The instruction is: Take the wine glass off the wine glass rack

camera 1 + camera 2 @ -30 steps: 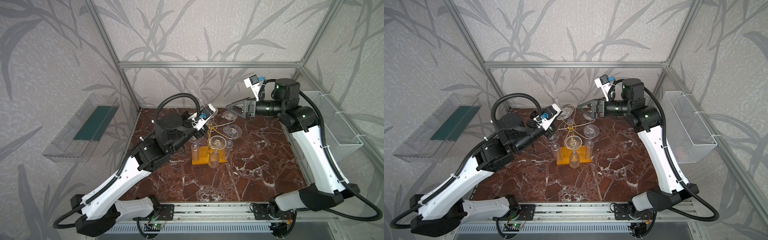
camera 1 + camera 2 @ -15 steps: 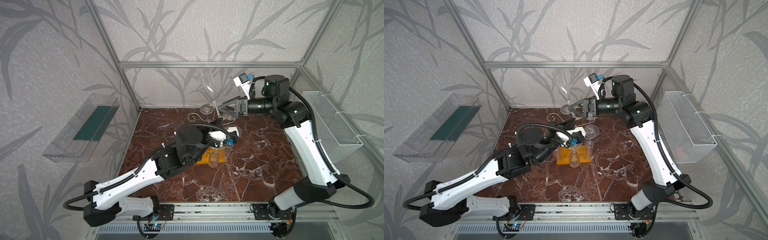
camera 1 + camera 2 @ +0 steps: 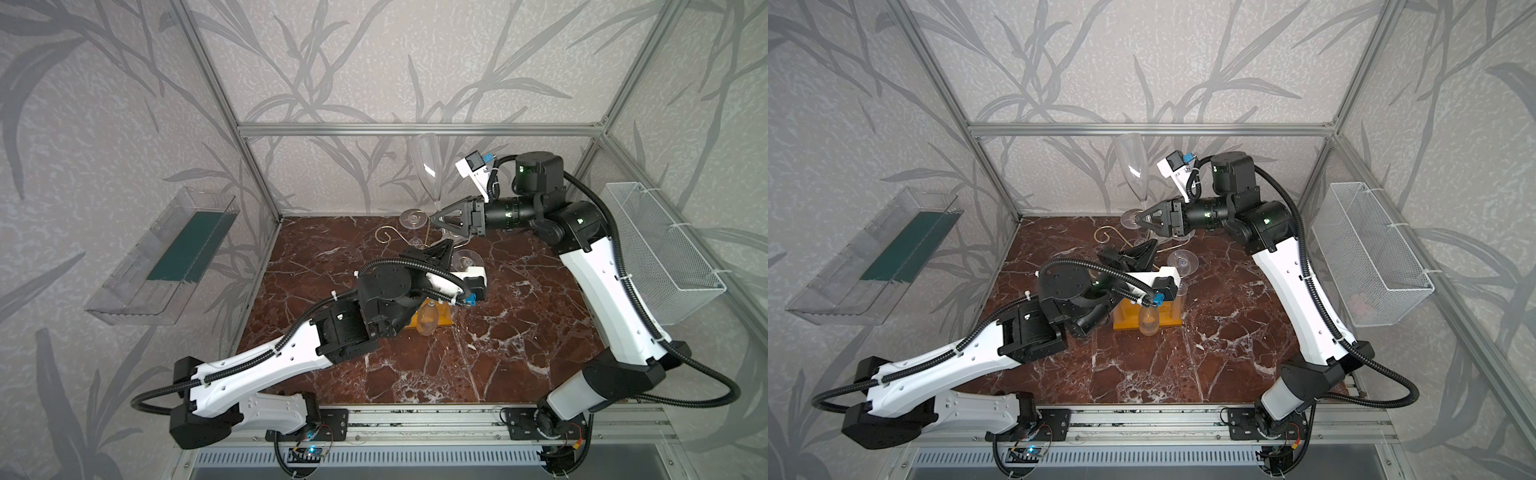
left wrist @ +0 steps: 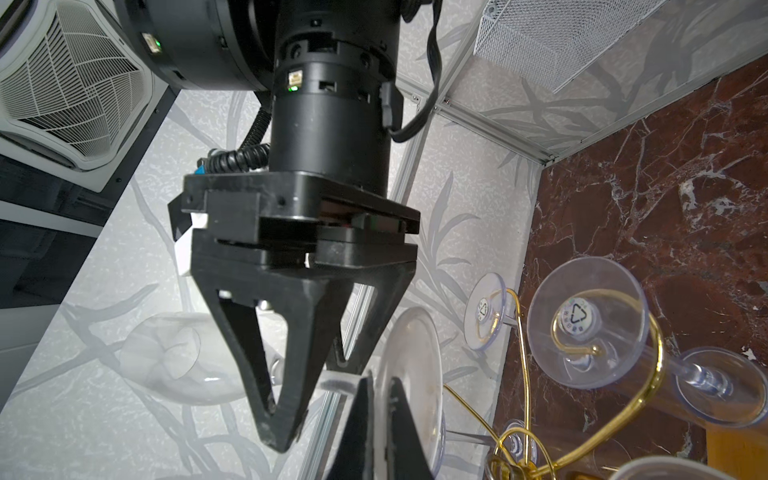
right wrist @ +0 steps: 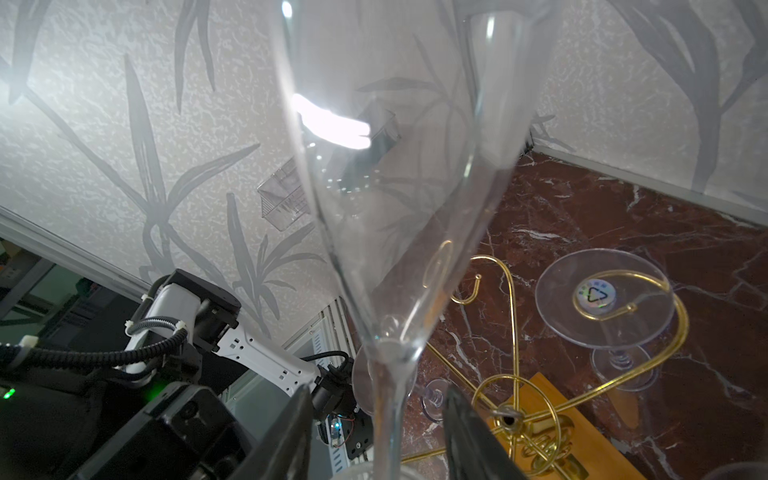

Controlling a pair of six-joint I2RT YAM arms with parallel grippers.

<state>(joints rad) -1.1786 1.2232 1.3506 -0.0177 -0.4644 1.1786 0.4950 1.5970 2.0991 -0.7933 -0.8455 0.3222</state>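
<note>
marble tabletop (image 3: 1183,365) carries the yellow-based wine glass rack (image 3: 1126,321).

The wine glass rack (image 3: 1125,319) stands on the table (image 3: 1183,374), glasses (image 3: 1148,322) hanging on it. Behind and above the rack — an upright wine glass (image 3: 1133,166). Left of the rack, a wall tray (image 3: 872,266); right, a wire basket (image 3: 1370,257).

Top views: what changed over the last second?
Left hand, shut on the foot of the glass, carried it rightward as its arm swung over the rack. Right hand advanced left; its jaws narrowed round the stem, not yet touching. Rack and hanging glasses unchanged.
</note>
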